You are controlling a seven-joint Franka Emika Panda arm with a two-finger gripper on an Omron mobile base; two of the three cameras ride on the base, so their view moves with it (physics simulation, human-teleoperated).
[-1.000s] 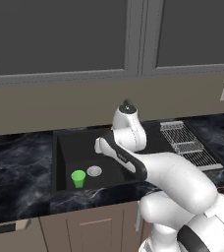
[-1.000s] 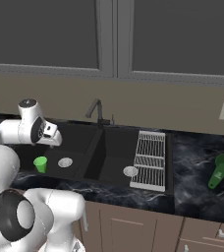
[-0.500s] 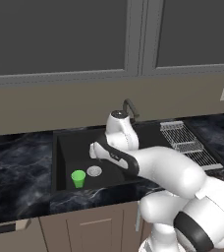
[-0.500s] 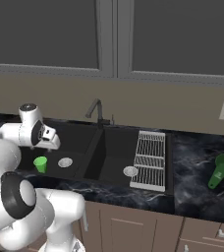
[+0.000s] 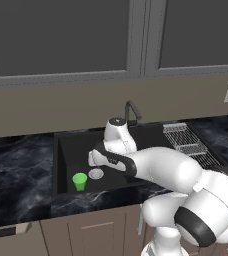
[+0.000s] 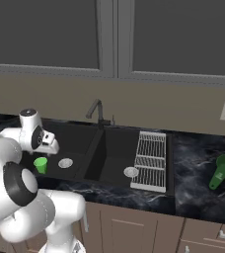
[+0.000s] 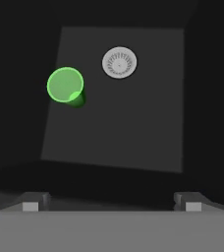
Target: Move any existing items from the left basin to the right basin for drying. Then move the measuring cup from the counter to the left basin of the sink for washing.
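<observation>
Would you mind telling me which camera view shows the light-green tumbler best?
The hand view: it looks down into the tumbler, upright and unobstructed beside the drain. The left base view and right base view show it small, standing in the left basin.

Open floor rings the tumbler (drain near).

One bright light-green handleless tumbler, one darker green handled measuring cup, two matte black basins, two round silver drains, one white wire rack.
</observation>
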